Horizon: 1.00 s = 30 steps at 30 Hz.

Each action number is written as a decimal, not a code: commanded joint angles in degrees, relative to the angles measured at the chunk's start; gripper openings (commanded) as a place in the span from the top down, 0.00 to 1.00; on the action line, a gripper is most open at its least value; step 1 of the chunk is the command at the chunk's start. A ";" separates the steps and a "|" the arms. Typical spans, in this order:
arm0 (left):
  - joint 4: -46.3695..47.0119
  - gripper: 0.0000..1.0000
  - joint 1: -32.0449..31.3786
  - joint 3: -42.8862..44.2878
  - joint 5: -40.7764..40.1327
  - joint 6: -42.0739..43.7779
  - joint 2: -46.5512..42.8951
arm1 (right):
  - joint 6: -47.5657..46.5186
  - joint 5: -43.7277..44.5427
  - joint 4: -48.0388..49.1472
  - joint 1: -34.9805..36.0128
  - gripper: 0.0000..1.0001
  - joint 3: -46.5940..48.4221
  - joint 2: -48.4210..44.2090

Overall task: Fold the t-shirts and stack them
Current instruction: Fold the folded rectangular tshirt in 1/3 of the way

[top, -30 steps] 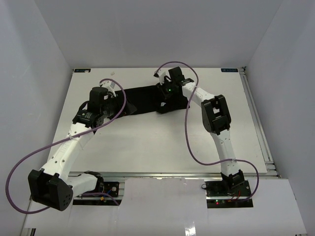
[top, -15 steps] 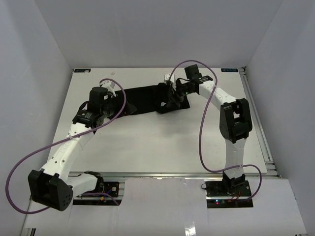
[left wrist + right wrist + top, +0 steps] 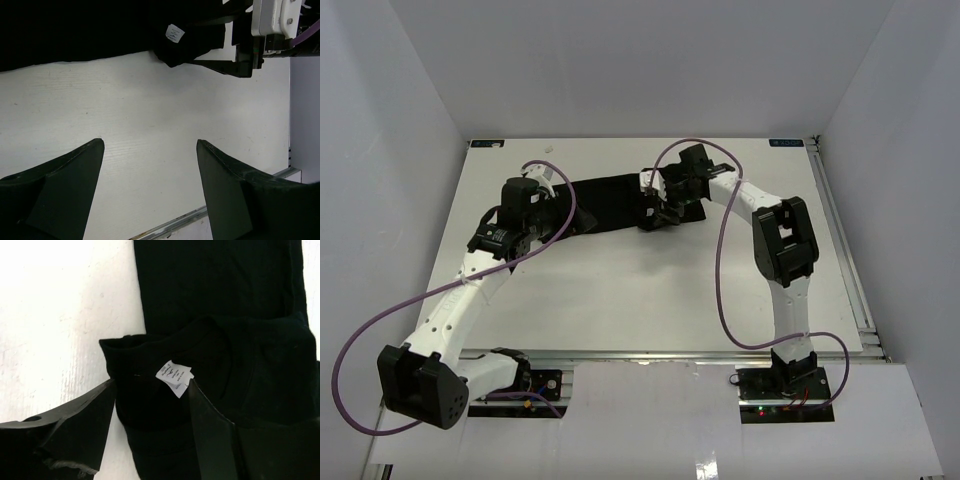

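The black t-shirt (image 3: pixel 610 196) lies as a long folded strip across the far middle of the table. My right gripper (image 3: pixel 658 205) is at its right end, where the fabric is bunched. In the right wrist view the right gripper (image 3: pixel 150 386) is open, with its fingers either side of the collar fold of the t-shirt (image 3: pixel 215 290), just below the white neck tag (image 3: pixel 174 376). My left gripper (image 3: pixel 542 212) is at the strip's left end. In the left wrist view the left gripper (image 3: pixel 150 142) is open and empty over bare table, with the t-shirt (image 3: pixel 75 30) and its tag (image 3: pixel 174 33) beyond.
The white table (image 3: pixel 620 290) has a metal rail along its right edge (image 3: pixel 845 260) and its near edge. White walls close in the left, back and right. Purple cables loop from both arms. The right gripper's body shows in the left wrist view (image 3: pixel 272 22).
The right arm's elbow has swung to the right and the wrist has turned, while its gripper stays at the shirt's right end. The left arm and the strip have not moved.
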 commanded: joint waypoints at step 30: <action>0.82 0.14 1.50 -0.47 1.17 0.41 -1.88 | 27.09 5.60 19.61 2.52 0.94 11.06 2.70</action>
